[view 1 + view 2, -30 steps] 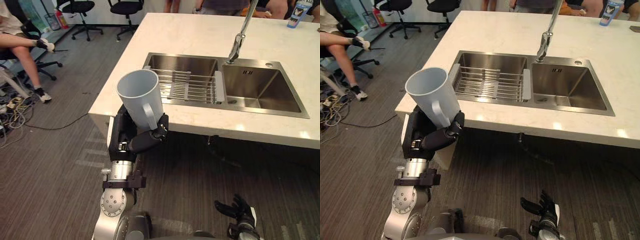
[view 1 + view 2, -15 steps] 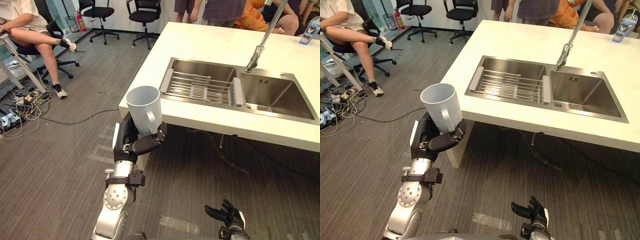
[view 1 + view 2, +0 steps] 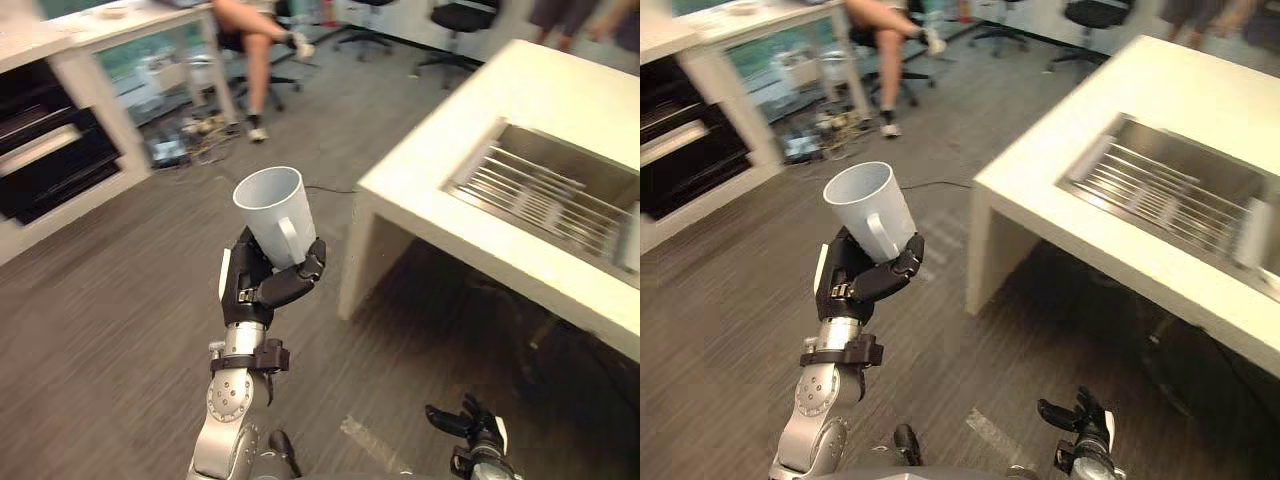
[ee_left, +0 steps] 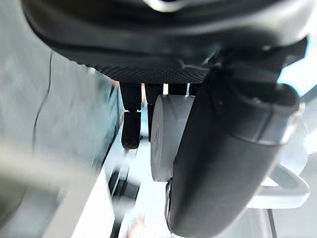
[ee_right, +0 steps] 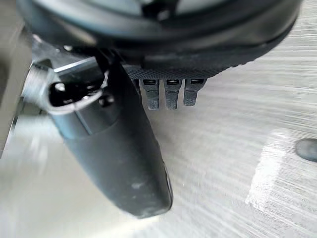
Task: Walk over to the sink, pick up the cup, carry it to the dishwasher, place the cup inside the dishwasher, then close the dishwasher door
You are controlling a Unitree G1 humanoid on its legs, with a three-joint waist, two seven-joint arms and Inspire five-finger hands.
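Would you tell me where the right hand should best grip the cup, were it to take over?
Probably the bare upper wall of the cup, just under the rim, from the robot's right: the left hand wraps its lower half, and it stands mouth up.

I've got my left hand clamped on the pale cup, thumb across its side, fingers curled around it (the handle pokes out past the thumb).
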